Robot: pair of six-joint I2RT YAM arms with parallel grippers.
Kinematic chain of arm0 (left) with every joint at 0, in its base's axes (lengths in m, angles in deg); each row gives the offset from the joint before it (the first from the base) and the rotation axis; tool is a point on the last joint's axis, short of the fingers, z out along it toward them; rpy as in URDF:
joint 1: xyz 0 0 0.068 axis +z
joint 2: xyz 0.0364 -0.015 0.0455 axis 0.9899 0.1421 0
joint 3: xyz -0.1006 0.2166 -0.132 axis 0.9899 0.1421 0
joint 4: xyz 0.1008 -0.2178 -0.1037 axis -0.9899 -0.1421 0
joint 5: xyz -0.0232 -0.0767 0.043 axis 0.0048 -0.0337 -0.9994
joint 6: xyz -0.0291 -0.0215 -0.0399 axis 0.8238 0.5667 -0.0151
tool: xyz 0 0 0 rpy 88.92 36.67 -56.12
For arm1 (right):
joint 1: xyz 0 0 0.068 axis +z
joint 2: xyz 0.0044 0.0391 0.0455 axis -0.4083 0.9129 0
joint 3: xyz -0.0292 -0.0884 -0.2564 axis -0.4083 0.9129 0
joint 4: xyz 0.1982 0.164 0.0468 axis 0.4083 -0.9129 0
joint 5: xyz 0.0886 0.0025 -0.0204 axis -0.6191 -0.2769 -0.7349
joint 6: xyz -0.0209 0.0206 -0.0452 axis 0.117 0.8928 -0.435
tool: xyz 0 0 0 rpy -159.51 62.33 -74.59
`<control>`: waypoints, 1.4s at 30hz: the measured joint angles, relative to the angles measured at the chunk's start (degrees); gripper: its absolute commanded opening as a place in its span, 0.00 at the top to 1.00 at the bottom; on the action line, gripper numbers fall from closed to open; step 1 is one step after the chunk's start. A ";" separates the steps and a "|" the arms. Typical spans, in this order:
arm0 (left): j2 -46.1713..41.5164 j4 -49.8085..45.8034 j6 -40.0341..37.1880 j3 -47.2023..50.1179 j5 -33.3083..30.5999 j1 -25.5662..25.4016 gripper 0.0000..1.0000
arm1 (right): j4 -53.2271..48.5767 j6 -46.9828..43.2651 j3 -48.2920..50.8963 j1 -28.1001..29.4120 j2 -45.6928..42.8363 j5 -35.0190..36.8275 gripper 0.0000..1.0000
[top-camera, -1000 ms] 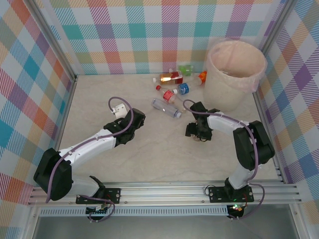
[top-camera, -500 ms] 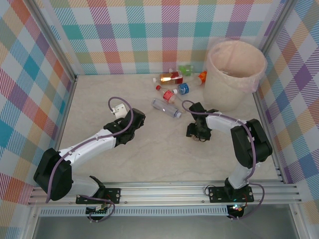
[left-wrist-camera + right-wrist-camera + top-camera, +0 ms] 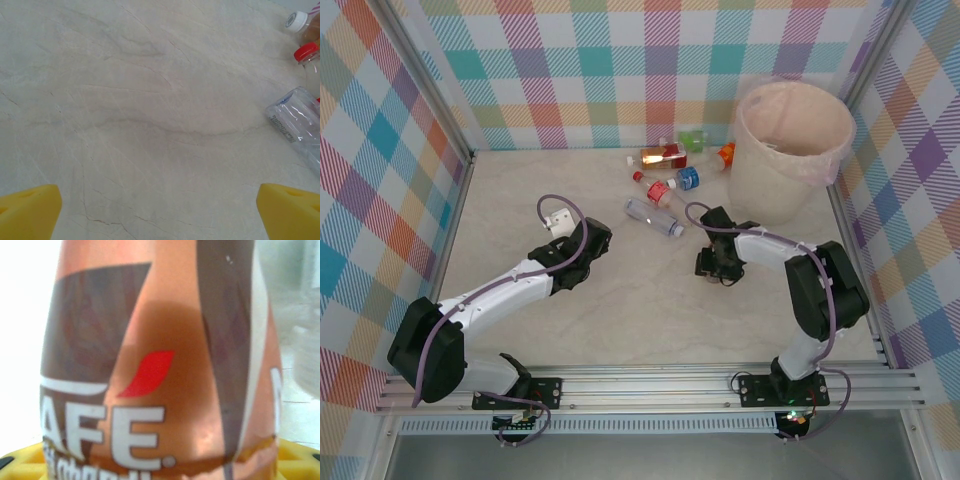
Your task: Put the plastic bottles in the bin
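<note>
A brown coffee-label bottle point(image 3: 160, 365) sits between the yellow fingers point(image 3: 300, 460) of my right gripper point(image 3: 717, 268), which is shut on it low over the table, left of the bin point(image 3: 752, 185). The bin is cream-pink, lined, and stands at the back right. Several bottles lie left of it: a clear one point(image 3: 655, 217), a red-capped one point(image 3: 658, 190), a blue-labelled one point(image 3: 688, 178), an orange-liquid one point(image 3: 660, 156), a green one point(image 3: 692, 140) and an orange-capped one point(image 3: 723, 156). My left gripper point(image 3: 588, 243) is open over bare table, the clear bottle point(image 3: 300, 125) to its right.
Checked walls with metal posts close in the marble-look table point(image 3: 520, 200) on three sides. A red cap point(image 3: 306, 51) and a white cap point(image 3: 296, 21) show at the right edge of the left wrist view. Open table lies left of the left arm.
The right arm's wrist and forearm have shifted very slightly; the left arm and the bottles have not moved.
</note>
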 measured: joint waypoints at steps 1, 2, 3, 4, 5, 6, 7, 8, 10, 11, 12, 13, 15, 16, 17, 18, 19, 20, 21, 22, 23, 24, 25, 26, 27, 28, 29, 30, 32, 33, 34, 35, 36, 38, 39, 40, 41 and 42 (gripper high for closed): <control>0.00 0.00 0.02 0.00 0.00 0.00 0.00 | 0.81 -0.04 0.46 0.13 -0.68 -0.42 0.48; 0.00 0.00 0.00 0.00 0.15 0.04 0.00 | 1.42 -0.11 0.83 0.20 -1.42 -0.68 0.49; 0.00 0.00 0.00 0.00 0.42 0.04 0.00 | 2.21 -0.24 1.36 0.31 -2.64 -1.01 0.51; 0.00 0.00 0.00 -0.02 0.66 0.09 0.00 | 3.04 -0.28 1.90 0.42 -3.89 -1.25 0.52; 0.00 0.00 0.00 -0.04 0.90 0.09 0.00 | 4.11 -0.39 2.64 0.44 -5.38 -1.51 0.53; 0.00 0.00 0.00 -0.11 1.07 0.09 0.00 | 5.42 -0.52 3.58 0.44 -7.34 -1.88 0.53; -0.02 -0.02 0.00 -0.22 1.20 0.09 0.00 | 6.56 -0.72 4.46 0.44 -9.31 -2.16 0.54; -0.07 -0.02 0.00 -0.33 1.40 0.09 0.00 | 7.45 -0.96 5.09 0.44 -10.99 -2.43 0.54; -0.42 0.00 -0.02 -0.55 1.53 0.09 0.00 | 9.31 -1.38 5.90 0.46 -14.60 -2.80 0.54; -0.79 0.02 0.00 -0.59 1.60 0.09 0.00 | 10.01 -1.57 6.01 0.46 -15.87 -2.95 0.55; -1.20 0.02 -0.02 -0.66 1.73 0.09 0.00 | 10.95 -1.77 6.03 0.46 -17.31 -2.97 0.55; -1.73 0.02 0.00 -0.70 1.90 0.09 0.00 | 12.07 -1.97 6.05 0.46 -18.71 -2.95 0.55; -2.86 0.04 0.00 -0.70 1.95 0.09 0.00 | 14.36 -2.01 6.25 0.46 -21.00 -2.95 0.56; -3.39 0.04 0.00 -0.70 1.95 0.09 0.00 | 15.61 -1.97 6.27 0.44 -22.23 -2.95 0.56; -3.87 0.07 0.00 -0.70 2.01 0.09 0.00 | 16.76 -1.95 6.29 0.46 -23.06 -2.97 0.56; -4.39 0.07 0.00 -0.70 2.16 0.09 0.00 | 18.40 -1.92 6.29 0.44 -23.93 -2.99 0.56; -4.85 0.09 0.00 -0.70 2.34 0.09 0.00 | 20.17 -1.90 6.29 0.46 -24.68 -3.04 0.57; -5.20 0.11 0.00 -0.70 2.47 0.09 0.00 | 21.75 -1.90 6.29 0.44 -25.18 -3.04 0.56; -5.55 0.15 0.00 -0.70 2.58 0.09 0.00 | 23.78 -1.92 6.27 0.46 -25.62 -3.04 0.57; -5.84 0.17 0.00 -0.70 2.60 0.09 0.00 | 25.38 -1.95 6.27 0.44 -25.77 -3.02 0.57; -6.12 0.28 0.02 -0.70 2.80 0.11 0.00 | 26.86 -1.97 6.16 0.46 -25.79 -2.97 0.57; -6.43 0.44 0.00 -0.70 2.89 0.20 0.00 | 28.11 -2.01 5.92 0.44 -25.68 -2.99 0.57; -6.75 0.52 0.02 -0.70 2.97 0.26 0.00 | 28.76 -2.21 5.22 0.44 -25.33 -3.21 0.57; -7.02 0.52 0.02 -0.70 2.97 0.31 0.00 | 29.38 -2.51 4.22 0.44 -24.74 -3.52 0.57; -7.39 0.52 0.04 -0.70 2.97 0.35 0.00 | 29.59 -2.84 2.60 0.44 -23.87 -3.96 0.58; -7.72 0.55 0.07 -0.70 2.99 0.35 0.00 | 30.05 -3.15 0.87 0.44 -22.82 -4.28 0.58; -7.96 0.55 0.15 -0.68 2.99 0.35 0.00 | 30.40 -3.54 -0.90 0.44 -21.81 -4.66 0.58; -8.22 0.57 0.22 -0.68 2.99 0.35 0.00 | 30.69 -4.00 -2.84 0.44 -20.83 -4.96 0.58; -8.50 0.98 0.26 -0.66 3.02 0.37 0.00 | 30.51 -5.53 -7.74 0.44 -18.69 -5.53 0.57; -8.61 1.33 0.31 -0.61 3.06 0.37 0.00 | 30.69 -6.36 -10.23 0.44 -17.70 -5.62 0.57; -8.70 1.55 0.44 -0.61 3.17 0.39 0.00 | 30.80 -7.30 -12.24 0.37 -16.98 -5.73 0.57; -8.76 1.60 0.55 -0.61 3.19 0.42 0.00 | 30.99 -8.13 -14.29 0.28 -16.37 -5.81 0.57; -8.83 1.64 0.70 -0.55 3.19 0.46 0.00 | 31.04 -9.05 -16.04 0.00 -15.89 -5.84 0.56; -9.05 1.57 1.18 -0.20 3.21 0.66 0.00 | 30.82 -10.93 -19.93 -0.61 -14.62 -6.38 0.55; -9.11 1.60 1.33 -0.07 3.19 0.72 0.00 | 30.88 -11.89 -21.97 -1.03 -13.86 -6.54 0.55; -9.22 1.57 1.51 0.07 3.19 0.85 0.00 | 30.71 -12.81 -23.93 -1.64 -13.05 -6.69 0.55; -9.31 1.53 1.55 0.13 3.17 0.85 0.00 | 30.73 -13.51 -25.33 -2.16 -12.39 -6.73 0.55; -9.46 1.51 1.70 0.17 3.17 0.94 0.00 | 30.60 -14.10 -27.02 -2.91 -11.67 -6.88 0.55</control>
